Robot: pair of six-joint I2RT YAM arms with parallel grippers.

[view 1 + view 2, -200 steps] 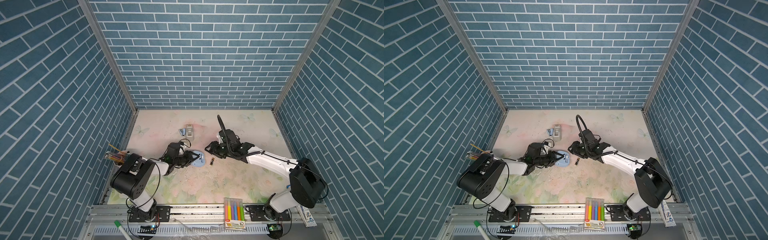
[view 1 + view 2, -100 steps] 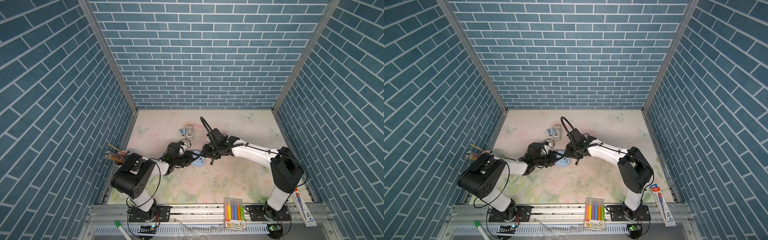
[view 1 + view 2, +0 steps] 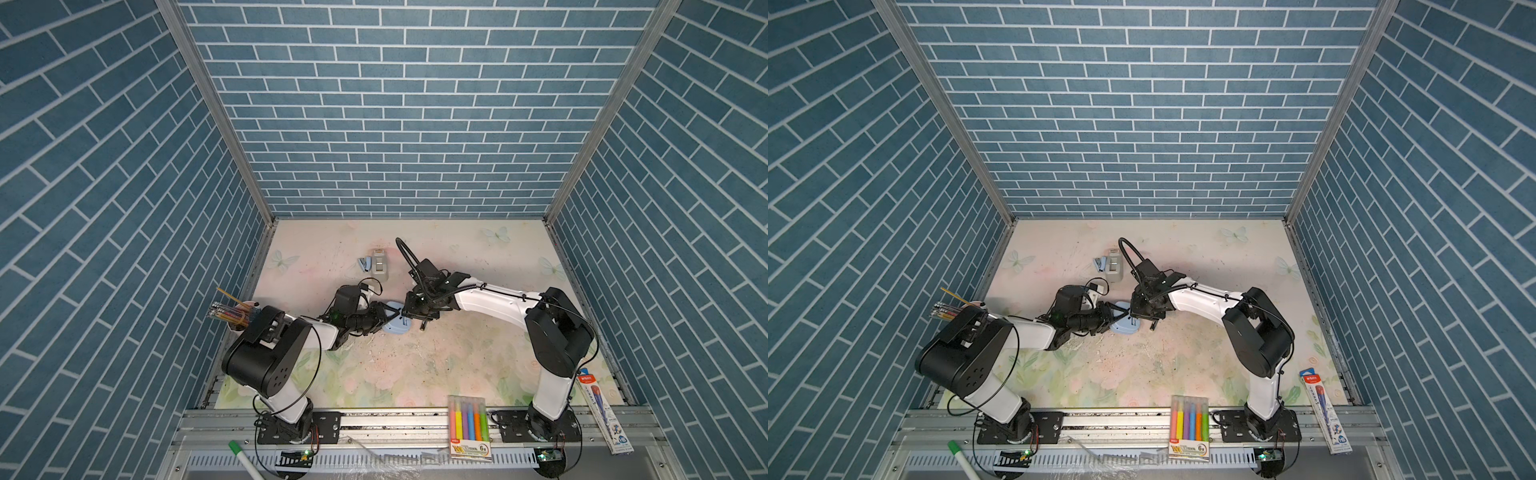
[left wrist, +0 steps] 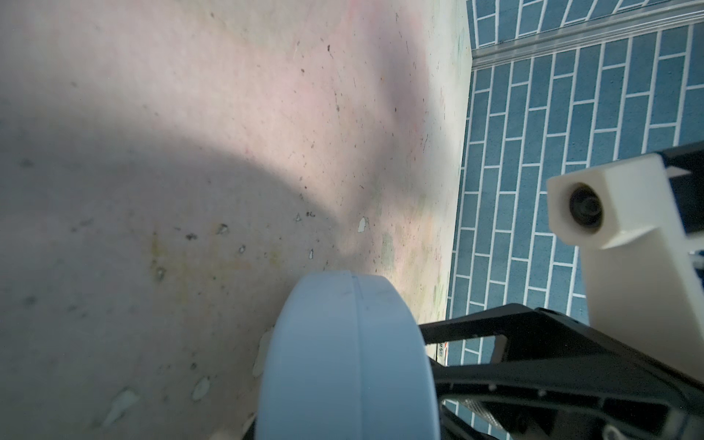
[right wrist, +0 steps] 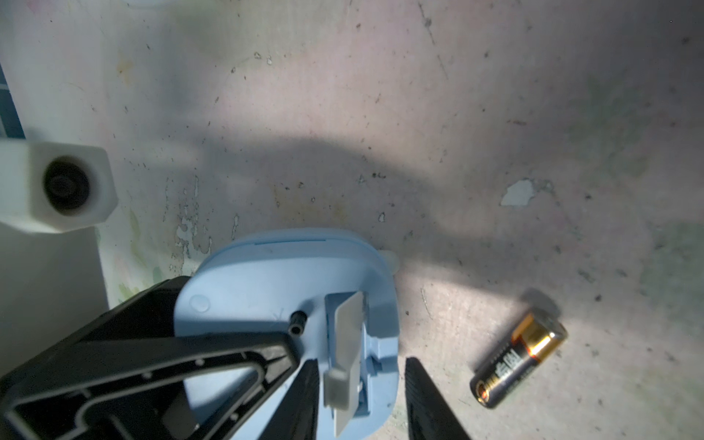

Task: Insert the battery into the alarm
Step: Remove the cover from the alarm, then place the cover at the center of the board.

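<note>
The light-blue alarm [image 3: 395,328] [image 3: 1124,327] lies face down on the table. Its plain back [image 5: 263,289] faces up and a grey cover flap [image 5: 344,343] stands raised at the slot. My left gripper [image 3: 385,318] is shut on the alarm's left side, and one of its black fingers [image 5: 171,362] lies over the back. My right gripper [image 5: 360,396] is open, its fingers straddling the grey flap and the alarm's right edge. The black and gold battery [image 5: 520,360] [image 3: 423,327] lies loose on the table just right of the alarm. The alarm's rim [image 4: 350,362] shows at the bottom of the left wrist view.
A grey boxy device [image 3: 380,266] and a small blue stapler [image 3: 365,263] sit behind the alarm. A cup of pencils [image 3: 237,318] stands at the left edge. A marker pack [image 3: 469,424] and a pen package [image 3: 602,411] lie on the front rail.
My right arm has swung left, from beyond the battery to over the alarm's right edge, and its jaws have narrowed. The left gripper still holds the alarm in place.
</note>
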